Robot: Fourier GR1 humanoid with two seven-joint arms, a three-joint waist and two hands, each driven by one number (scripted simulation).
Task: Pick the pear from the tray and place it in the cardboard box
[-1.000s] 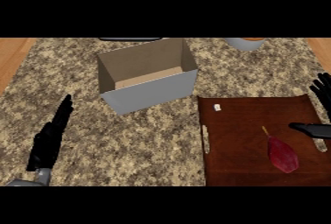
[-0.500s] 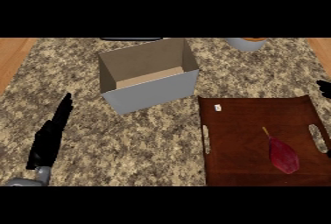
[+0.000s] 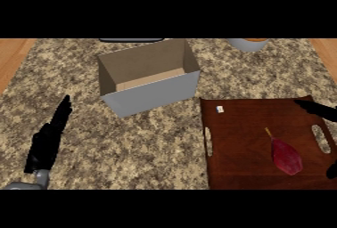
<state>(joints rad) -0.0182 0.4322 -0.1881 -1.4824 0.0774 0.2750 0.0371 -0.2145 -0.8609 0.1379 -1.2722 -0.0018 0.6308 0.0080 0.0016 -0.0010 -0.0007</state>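
Pear on tray, box open, hands apart.
Red pear (image 3: 287,156) lies on brown tray (image 3: 244,133); cardboard box (image 3: 149,75) beside it on desk (image 3: 132,138); left hand (image 3: 49,138) open; right hand (image 3: 316,109) at edge.

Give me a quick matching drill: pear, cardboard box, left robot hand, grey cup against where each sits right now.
Things:
1. pear
2. cardboard box
3. left robot hand
4. grey cup

Places:
A. top edge of the view, right of centre
B. on the brown tray, right half
C. over the counter at lower left
D. on the counter, up and left of the tray

Pairs: 1-B, 2-D, 3-C, 4-A
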